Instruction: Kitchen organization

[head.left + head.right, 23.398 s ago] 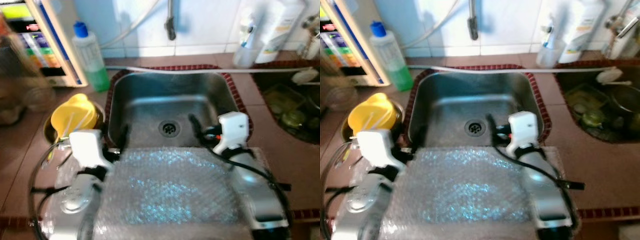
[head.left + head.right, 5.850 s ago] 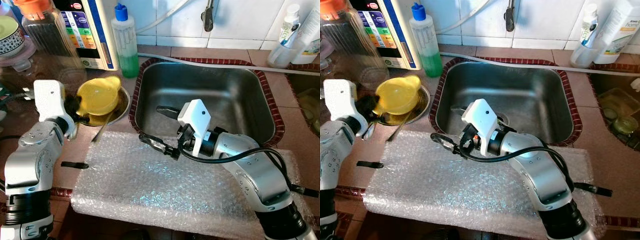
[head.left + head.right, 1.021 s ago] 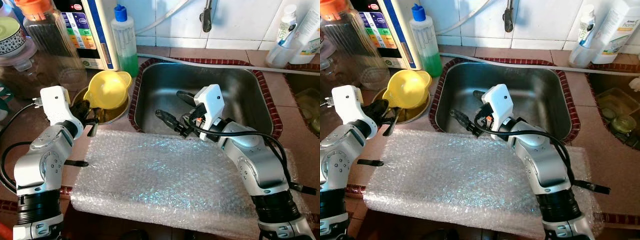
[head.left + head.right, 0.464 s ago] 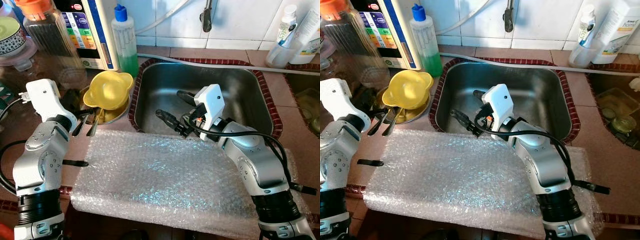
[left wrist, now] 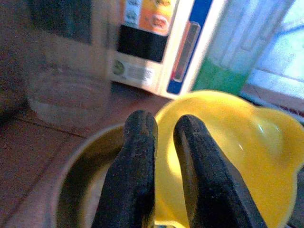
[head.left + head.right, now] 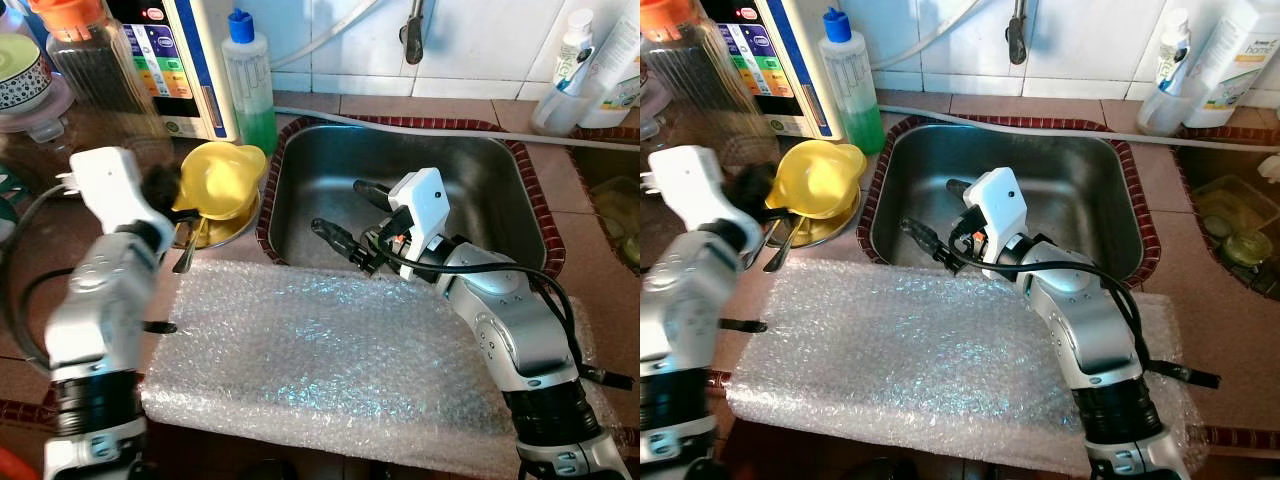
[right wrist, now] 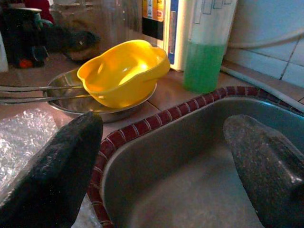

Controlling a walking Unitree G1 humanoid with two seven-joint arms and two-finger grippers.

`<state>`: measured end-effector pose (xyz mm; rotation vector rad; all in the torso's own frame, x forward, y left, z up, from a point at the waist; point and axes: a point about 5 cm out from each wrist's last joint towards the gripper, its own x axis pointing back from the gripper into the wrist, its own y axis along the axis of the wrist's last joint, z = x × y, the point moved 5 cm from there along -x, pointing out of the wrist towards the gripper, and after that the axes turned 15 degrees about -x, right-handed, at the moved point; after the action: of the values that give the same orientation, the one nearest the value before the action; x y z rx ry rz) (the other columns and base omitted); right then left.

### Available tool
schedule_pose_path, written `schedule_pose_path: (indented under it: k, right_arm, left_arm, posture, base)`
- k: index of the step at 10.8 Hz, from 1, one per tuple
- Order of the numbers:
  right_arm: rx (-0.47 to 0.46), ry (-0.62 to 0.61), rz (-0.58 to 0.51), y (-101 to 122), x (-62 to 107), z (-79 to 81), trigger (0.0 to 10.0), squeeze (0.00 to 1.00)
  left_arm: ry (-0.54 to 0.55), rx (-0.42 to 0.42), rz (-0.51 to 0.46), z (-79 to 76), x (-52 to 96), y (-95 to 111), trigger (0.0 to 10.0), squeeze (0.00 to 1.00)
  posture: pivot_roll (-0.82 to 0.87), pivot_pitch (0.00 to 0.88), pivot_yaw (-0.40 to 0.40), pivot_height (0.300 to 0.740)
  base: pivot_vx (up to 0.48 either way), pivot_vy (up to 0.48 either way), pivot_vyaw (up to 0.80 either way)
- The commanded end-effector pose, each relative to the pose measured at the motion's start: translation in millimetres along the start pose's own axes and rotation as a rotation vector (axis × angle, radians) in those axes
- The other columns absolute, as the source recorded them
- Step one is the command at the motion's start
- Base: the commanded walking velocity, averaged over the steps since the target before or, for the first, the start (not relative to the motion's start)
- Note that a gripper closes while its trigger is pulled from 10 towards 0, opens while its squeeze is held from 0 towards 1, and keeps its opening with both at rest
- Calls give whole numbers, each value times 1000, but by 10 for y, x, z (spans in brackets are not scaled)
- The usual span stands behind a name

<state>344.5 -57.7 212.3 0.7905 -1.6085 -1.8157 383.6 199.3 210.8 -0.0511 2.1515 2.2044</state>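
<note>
A yellow bowl (image 6: pixel 222 178) sits tilted in a shallow metal bowl (image 6: pixel 243 217) on the counter left of the sink (image 6: pixel 480 190). My left gripper (image 6: pixel 165 188) is at the yellow bowl's left rim. In the left wrist view its fingers (image 5: pixel 137 156) stand almost together astride that rim (image 5: pixel 228 147), one inside and one outside. My right gripper (image 6: pixel 348 213) hangs open over the near left part of the sink, holding nothing. Its wrist view looks at the yellow bowl (image 7: pixel 123 71).
Two metal utensils (image 6: pixel 188 250) lean out of the metal bowl toward the bubble wrap sheet (image 6: pixel 320 350) on the front counter. A green soap bottle (image 6: pixel 250 90), a white appliance (image 6: pixel 180 60) and a glass jar (image 6: pixel 100 75) stand behind. Bottles (image 6: pixel 565 70) stand at back right.
My left arm swung up from over the sink's near left corner to the yellow bowl's left rim and is blurred. The yellow bowl tipped lower. The right arm rose and moved farther over the sink.
</note>
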Motion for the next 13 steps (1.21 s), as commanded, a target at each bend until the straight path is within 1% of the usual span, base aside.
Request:
schedule_pose_path:
  k: [1, 2, 4, 6, 7, 8, 9, 10, 11, 13]
  right_arm:
    - [22, 21, -12, 52, -13, 54, 10000, 0]
    - [22, 19, -13, 55, -6, 60, 10000, 0]
    - [20, 19, -12, 45, 12, 77, 10000, 0]
    - [19, 10, -13, 36, 37, 85, 10000, 0]
    - [18, 5, -13, 30, 62, 88, 10000, 0]
    - [17, -2, -13, 29, 79, 82, 10000, 0]
    - [16, -4, -17, 33, 88, 83, 10000, 0]
    - [16, -5, -18, 34, 93, 86, 10000, 0]
    - [18, -4, -18, 38, 107, 88, 10000, 0]
    - [20, -3, -16, 40, 105, 91, 10000, 0]
  left_arm:
    - [-3, -15, -9, -30, -34, 13, 10000, 1000]
    - [-16, -24, -11, -95, -82, -8, 10000, 1000]
    - [-12, -40, -21, -125, -143, -16, 10000, 1000]
    - [26, -29, -48, -48, -195, 9, 10000, 1000]
    - [33, -43, -42, 15, -230, -18, 10000, 1000]
    - [22, -56, -34, 10, -252, -49, 10000, 1000]
    - [31, -81, -31, 40, -270, -62, 10000, 1000]
    - [34, -86, -29, 57, -279, -78, 10000, 1000]
    - [46, -96, -20, 115, -297, -134, 10000, 1000]
    - [32, -128, 16, 121, -308, -229, 10000, 1000]
  posture:
    - [-128, 185, 55, 740]
    - [-134, 189, 58, 740]
    - [-144, 197, 65, 740]
    - [-159, 206, 74, 740]
    - [-168, 211, 78, 740]
    - [-172, 214, 80, 740]
    - [-177, 217, 84, 740]
    - [-177, 217, 84, 740]
    - [-181, 218, 82, 740]
    - [-180, 218, 80, 740]
  base:
    - [0, 0, 0]
    - [0, 0, 0]
    - [0, 0, 0]
    - [0, 0, 0]
    - [0, 0, 0]
    - [0, 0, 0]
    - [0, 0, 0]
    - [0, 0, 0]
    - [0, 0, 0]
    - [0, 0, 0]
